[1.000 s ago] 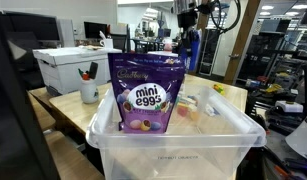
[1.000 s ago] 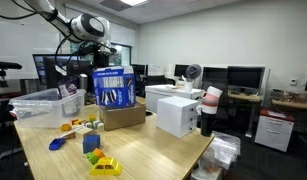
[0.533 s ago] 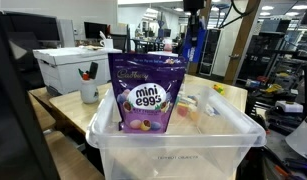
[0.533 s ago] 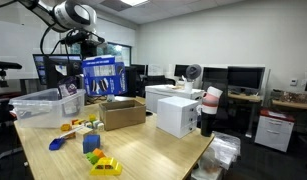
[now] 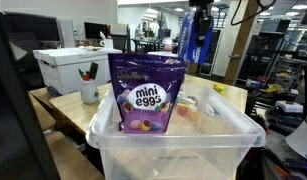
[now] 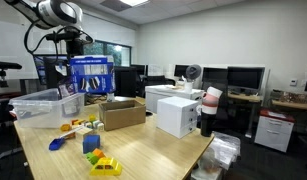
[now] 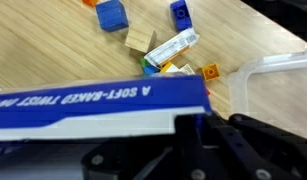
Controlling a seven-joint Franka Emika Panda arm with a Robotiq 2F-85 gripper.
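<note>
A blue and white snack box hangs in the air with my gripper shut on its top edge. In an exterior view the box shows edge-on below the gripper, behind the clear plastic bin. In the wrist view the box fills the middle, printed "soft-baked", with my gripper clamped on its right end. Below it lie toy blocks on the wooden table: a blue block, a wooden block and an orange brick. The bin's corner is at the right.
A purple mini eggs bag stands in the bin. A cardboard box, a white box and coloured blocks sit on the table. A white cup with pens stands to one side. Desks and monitors lie beyond.
The arm has carried the blue box up and sideways, away from the cardboard box and towards the clear bin. The grip has stayed shut.
</note>
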